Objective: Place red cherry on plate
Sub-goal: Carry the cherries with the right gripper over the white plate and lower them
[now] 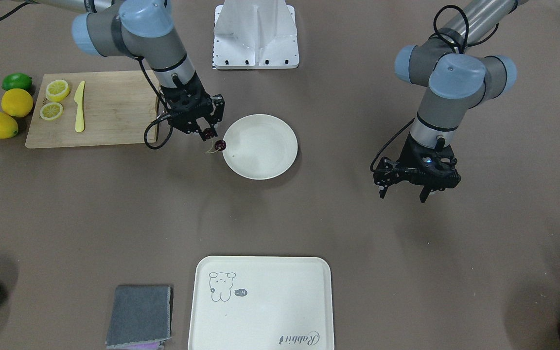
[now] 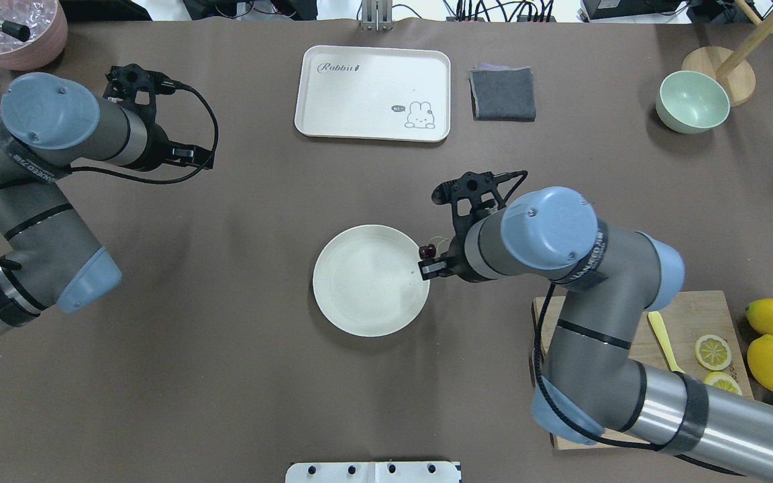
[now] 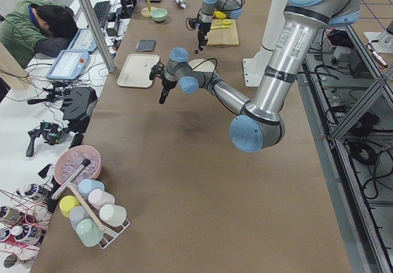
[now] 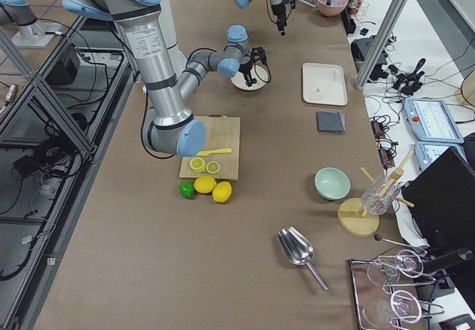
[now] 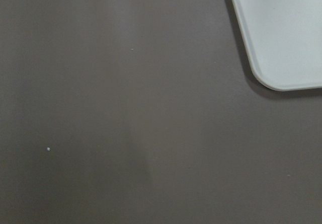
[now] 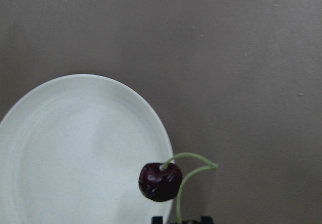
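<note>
The red cherry (image 1: 219, 145) hangs under my right gripper (image 1: 209, 134), which is shut on it, right over the rim of the round cream plate (image 1: 265, 155). From overhead the cherry (image 2: 427, 251) sits at the right edge of the plate (image 2: 359, 288). In the right wrist view one dark cherry (image 6: 160, 181) dangles by its pale stem above the plate's rim (image 6: 75, 148); the other end of the stem runs down between the fingertips. My left gripper (image 1: 403, 193) is open, hovering over bare table far from the plate.
A wooden cutting board (image 1: 110, 112) with lemon slices and a yellow knife (image 1: 80, 107) lies behind my right arm, with lemons (image 1: 16, 102) and a lime beside it. The rabbit tray (image 1: 270, 301), grey cloth (image 1: 140, 316) and green bowl (image 2: 692, 100) stand along the far side.
</note>
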